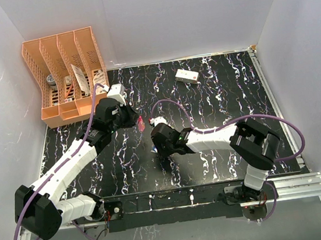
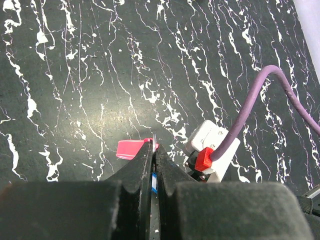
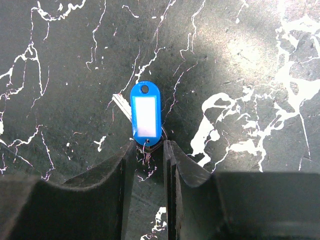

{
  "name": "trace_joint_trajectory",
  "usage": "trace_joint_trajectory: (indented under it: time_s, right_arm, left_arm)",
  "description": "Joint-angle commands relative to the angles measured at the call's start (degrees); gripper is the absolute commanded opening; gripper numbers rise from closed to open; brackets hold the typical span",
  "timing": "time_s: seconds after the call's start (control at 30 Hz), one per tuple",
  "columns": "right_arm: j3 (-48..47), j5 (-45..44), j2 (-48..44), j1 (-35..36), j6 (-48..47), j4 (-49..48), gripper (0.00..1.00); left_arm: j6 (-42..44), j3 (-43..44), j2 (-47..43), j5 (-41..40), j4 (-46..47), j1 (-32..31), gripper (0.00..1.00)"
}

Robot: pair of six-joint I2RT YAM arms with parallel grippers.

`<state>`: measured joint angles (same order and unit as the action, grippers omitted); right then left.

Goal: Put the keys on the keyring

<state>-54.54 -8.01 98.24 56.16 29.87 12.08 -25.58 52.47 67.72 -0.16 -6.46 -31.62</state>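
My left gripper (image 2: pixel 154 146) is shut on a thin metal sliver seen edge-on, apparently the keyring (image 2: pixel 154 139). The pink key (image 2: pixel 131 149) sticks out to the left at the fingertips. In the top view this gripper (image 1: pixel 136 120) sits at mid-table with the pink key (image 1: pixel 141 122) at its tip. The blue key (image 3: pixel 145 115), with a white label and a silvery end (image 3: pixel 120 104) behind it, lies flat on the table. My right gripper (image 3: pixel 149 145) stands over it. Its jaws are apart and straddle the tag's lower end and a small wire loop (image 3: pixel 148 146).
An orange file rack (image 1: pixel 67 73) holding small items stands at the back left. A white rectangular box (image 1: pixel 187 76) lies at the back centre. The right wrist's white camera mount and purple cable (image 2: pixel 212 147) sit close beside my left fingers. White walls enclose the dark marbled table (image 1: pixel 222 95).
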Motion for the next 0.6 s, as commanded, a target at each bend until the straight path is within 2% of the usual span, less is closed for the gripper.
trace_joint_trajectory:
  time_s: [0.0, 0.07, 0.2, 0.27, 0.4, 0.57]
  right_arm:
    - [-0.4, -2.2, -1.5, 0.1, -1.1, 1.2, 0.27]
    - [0.0, -2.4, -1.8, 0.1, -1.1, 1.1, 0.21]
    - [0.2, -2.5, -2.1, 0.1, -1.1, 1.1, 0.04]
    - [0.4, -2.4, -2.2, 0.1, -1.2, 1.0, 0.0]
    - [1.4, -3.7, -4.4, 0.2, -1.9, -0.6, 0.0]
    - [7.3, -4.4, -16.8, 0.1, -10.4, -9.9, 0.0]
  left_arm:
    - [0.3, -0.6, -1.9, 0.9, 0.4, 0.3, 0.0]
    - [0.2, -0.6, -1.9, 0.9, 0.5, 0.3, 0.0]
    - [0.2, -0.9, -1.9, 1.0, 0.6, 0.4, 0.0]
    - [0.2, -0.9, -1.9, 0.9, 0.4, 0.4, 0.0]
    - [0.2, -1.0, -2.1, 0.7, 0.4, 0.4, 0.0]
    - [0.2, -0.4, -2.2, 1.1, 0.4, 0.4, 0.0]
